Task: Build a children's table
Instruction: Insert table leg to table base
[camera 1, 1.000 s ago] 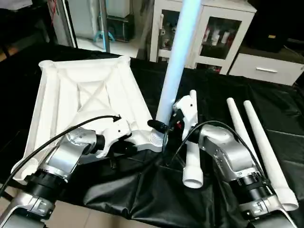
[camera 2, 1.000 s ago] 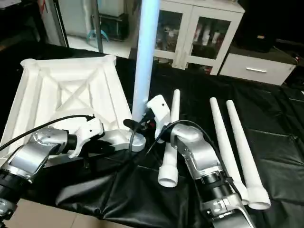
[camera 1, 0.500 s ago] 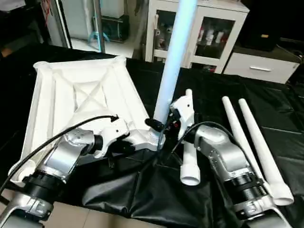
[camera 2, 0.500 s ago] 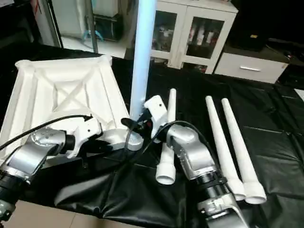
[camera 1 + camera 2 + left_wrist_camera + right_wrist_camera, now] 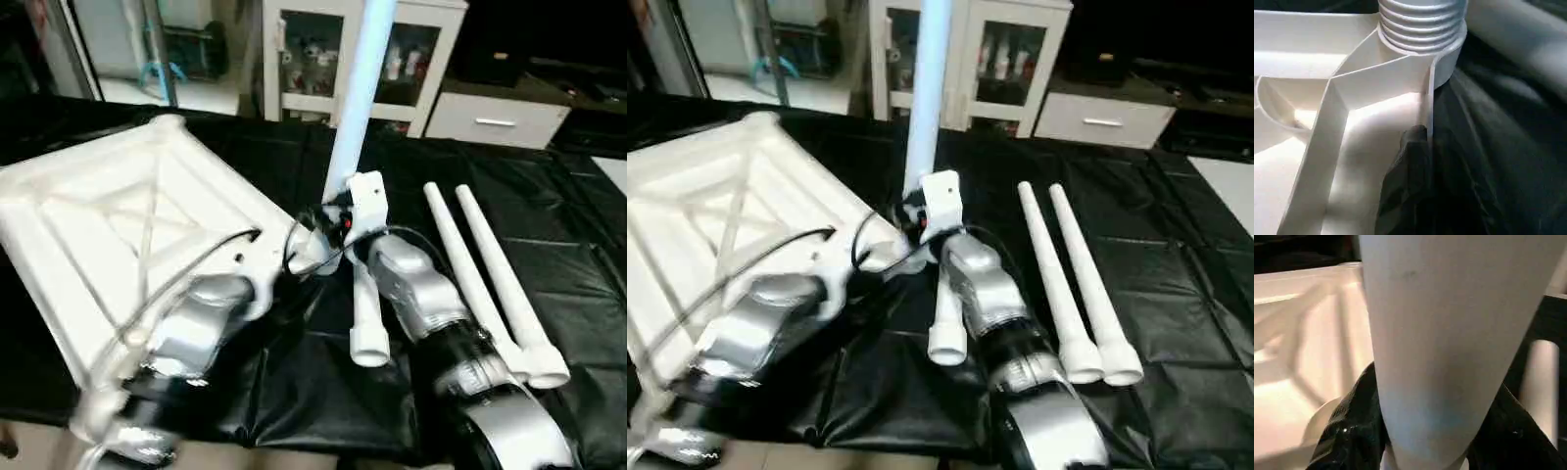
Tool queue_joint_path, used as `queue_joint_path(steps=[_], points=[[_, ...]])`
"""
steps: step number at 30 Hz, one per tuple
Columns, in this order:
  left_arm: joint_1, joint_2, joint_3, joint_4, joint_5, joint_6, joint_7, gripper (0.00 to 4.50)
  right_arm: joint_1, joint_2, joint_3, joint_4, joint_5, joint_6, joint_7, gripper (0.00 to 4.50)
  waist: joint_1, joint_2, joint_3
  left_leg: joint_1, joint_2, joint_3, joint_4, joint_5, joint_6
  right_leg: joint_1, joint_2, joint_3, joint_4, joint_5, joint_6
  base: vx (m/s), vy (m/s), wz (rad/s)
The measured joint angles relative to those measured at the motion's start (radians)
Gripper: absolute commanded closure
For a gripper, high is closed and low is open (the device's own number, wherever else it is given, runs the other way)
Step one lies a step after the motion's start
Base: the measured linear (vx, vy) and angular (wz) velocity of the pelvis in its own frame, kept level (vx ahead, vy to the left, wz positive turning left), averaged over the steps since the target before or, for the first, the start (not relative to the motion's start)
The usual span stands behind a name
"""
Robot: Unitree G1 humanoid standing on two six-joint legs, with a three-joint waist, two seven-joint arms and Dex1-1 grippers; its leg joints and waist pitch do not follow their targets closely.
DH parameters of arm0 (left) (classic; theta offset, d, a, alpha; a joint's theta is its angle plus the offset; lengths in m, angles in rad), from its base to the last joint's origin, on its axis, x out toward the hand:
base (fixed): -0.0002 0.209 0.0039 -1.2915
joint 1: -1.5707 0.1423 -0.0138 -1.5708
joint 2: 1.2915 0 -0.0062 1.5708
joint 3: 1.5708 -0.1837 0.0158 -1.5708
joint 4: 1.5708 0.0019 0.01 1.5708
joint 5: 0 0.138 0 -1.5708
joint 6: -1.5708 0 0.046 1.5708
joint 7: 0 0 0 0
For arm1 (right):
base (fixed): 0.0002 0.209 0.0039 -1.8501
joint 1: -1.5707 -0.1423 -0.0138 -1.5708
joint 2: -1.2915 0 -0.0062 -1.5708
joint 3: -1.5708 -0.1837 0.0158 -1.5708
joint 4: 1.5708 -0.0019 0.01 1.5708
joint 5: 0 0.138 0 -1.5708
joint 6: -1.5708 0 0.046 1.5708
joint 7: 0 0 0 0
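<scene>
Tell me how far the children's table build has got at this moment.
Early. The white plastic ribbed tabletop lies underside up on the black-covered work table. One white tapered tube leg stands upright at its near corner socket, threads still exposed; the right gripper is closed around it, and the left gripper pinches the tabletop's rim. Three loose legs remain on the cloth.

Both silver arms reach forward, meet near middle. Left gripper (image 5: pixel 1418 147) squeezed shut, pinching thin edge of white tabletop (image 5: pixel 118 225) beside corner socket. Right gripper (image 5: pixel 1430 431) closed, one black finger (image 5: pixel 1349 426) each side of standing leg (image 5: pixel 358 88), hugging it low down. Right wrist points forward and slightly down.
</scene>
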Motion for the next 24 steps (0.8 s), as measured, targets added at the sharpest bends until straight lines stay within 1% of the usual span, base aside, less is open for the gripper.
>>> queue_joint_path(steps=[1,2,3,4,5,6,7,8,9,11,12,14,16,23,24], points=[[-0.011,-0.027,0.0,0.01,0.003,0.019,0.033,4.5,-0.005,0.006,-0.013,0.017,0.0,-0.008,-0.02,2.68,0.013,-0.019,0.001,0.009,0.0,0.021,-0.011,0.0,0.0,-0.002,-0.003,0.015,0.048,-0.024,-0.02,0.028,-0.092,0.25],[-0.02,-0.043,0.001,0.011,0.007,0.033,0.055,4.5,-0.017,0.011,-0.024,0.035,0.001,-0.014,-0.036,2.68,0.026,-0.046,0.0,0.018,0.001,0.043,-0.011,0.0,0.0,-0.001,-0.003,0.044,0.076,-0.031,-0.012,0.028,-0.092,0.25],[-0.026,-0.061,0.01,0.008,0.01,0.048,0.086,4.5,-0.04,0.022,-0.033,0.063,0.0,-0.02,-0.056,2.68,0.042,-0.063,-0.006,0.022,-0.003,0.046,0.002,-0.004,-0.004,-0.02,0.004,0.061,0.082,-0.026,0.001,0.069,-0.155,0.15],[-0.026,-0.076,0.02,0.004,0.009,0.056,0.106,4.5,-0.052,0.026,-0.034,0.078,-0.002,-0.024,-0.068,2.68,0.055,-0.056,-0.009,0.019,-0.002,0.034,0.018,-0.025,-0.003,-0.026,0.003,0.054,0.081,-0.026,0.003,0.107,-0.07,-0.3],[-0.025,-0.088,0.029,-0.004,0.005,0.067,0.123,4.5,-0.065,0.034,-0.037,0.094,-0.005,-0.03,-0.075,2.68,0.068,-0.053,-0.01,0.009,-0.004,0.021,0.018,-0.03,0.002,-0.028,0.004,0.047,0.079,-0.026,0.003,0.107,-0.07,-0.3],[-0.025,-0.094,0.034,-0.014,0.001,0.078,0.142,4.5,-0.071,0.037,-0.041,0.1,-0.006,-0.04,-0.081,2.68,0.078,-0.038,-0.017,-0.002,-0.006,-0.003,0.01,-0.014,-0.023,-0.031,0.01,0.032,0.071,-0.025,0.003,0.118,0.005,-0.41],[-0.025,-0.097,0.034,-0.021,0.001,0.086,0.15,4.5,-0.072,0.04,-0.044,0.105,-0.006,-0.046,-0.083,2.68,0.08,-0.041,-0.021,-0.006,0.0,-0.007,0.007,-0.006,-0.036,-0.032,0.017,0.03,0.067,-0.024,0.002,0.061,-0.021,-0.04],[-0.025,-0.096,0.034,-0.027,0.002,0.095,0.151,4.5,-0.079,0.047,-0.051,0.119,-0.006,-0.051,-0.085,2.68,0.079,-0.045,-0.024,-0.008,0.003,-0.006,0.007,0.0,-0.041,-0.032,0.024,0.034,0.064,-0.009,-0.007,0.061,-0.021,-0.04],[-0.022,-0.094,0.034,-0.033,0.007,0.107,0.152,4.5,-0.088,0.055,-0.058,0.142,-0.006,-0.063,-0.088,2.68,0.079,-0.049,-0.027,-0.008,0.004,0.0,0.012,0.001,-0.043,-0.032,0.023,0.039,0.064,0.021,-0.008,0.0,0.0,0.0],[-0.019,-0.091,0.035,-0.04,0.011,0.111,0.153,4.5,-0.101,0.06,-0.062,0.161,-0.006,-0.075,-0.089,2.68,0.077,-0.053,-0.03,-0.006,0.007,0.006,0.012,0.001,-0.043,-0.033,0.026,0.044,0.064,0.024,-0.007,0.0,0.0,0.0],[-0.019,-0.085,0.035,-0.047,0.01,0.112,0.155,4.5,-0.108,0.063,-0.063,0.175,-0.007,-0.085,-0.088,2.68,0.076,-0.054,-0.03,-0.008,0.01,0.008,0.01,0.001,-0.043,-0.034,0.028,0.045,0.062,0.024,-0.007,0.0,0.0,0.0],[-0.015,-0.073,0.038,-0.056,0.009,0.112,0.157,4.5,-0.114,0.066,-0.066,0.183,-0.009,-0.095,-0.087,2.68,0.073,-0.052,-0.03,-0.008,0.012,0.008,0.005,0.001,-0.043,-0.034,0.032,0.045,0.056,0.025,-0.008,0.0,0.0,0.0],[-0.015,-0.067,0.038,-0.059,0.007,0.114,0.158,4.5,-0.119,0.068,-0.07,0.194,-0.011,-0.104,-0.084,2.68,0.073,-0.052,-0.03,-0.008,0.014,0.008,0.003,0.001,-0.043,-0.034,0.037,0.049,0.053,0.025,-0.008,0.0,0.0,0.0],[-0.015,-0.059,0.038,-0.06,-0.002,0.115,0.159,4.5,-0.134,0.068,-0.074,0.22,-0.013,-0.126,-0.068,2.68,0.069,-0.052,-0.031,-0.008,0.014,0.009,0.003,0.001,-0.043,-0.034,0.038,0.051,0.052,0.025,-0.009,0.0,0.0,0.0],[-0.014,-0.056,0.037,-0.062,-0.003,0.116,0.157,4.5,-0.135,0.068,-0.075,0.224,-0.013,-0.133,-0.052,2.68,0.068,-0.051,-0.03,-0.008,0.014,0.009,0.003,0.001,-0.043,-0.034,0.038,0.051,0.052,0.025,-0.009,0.0,0.0,0.0]])
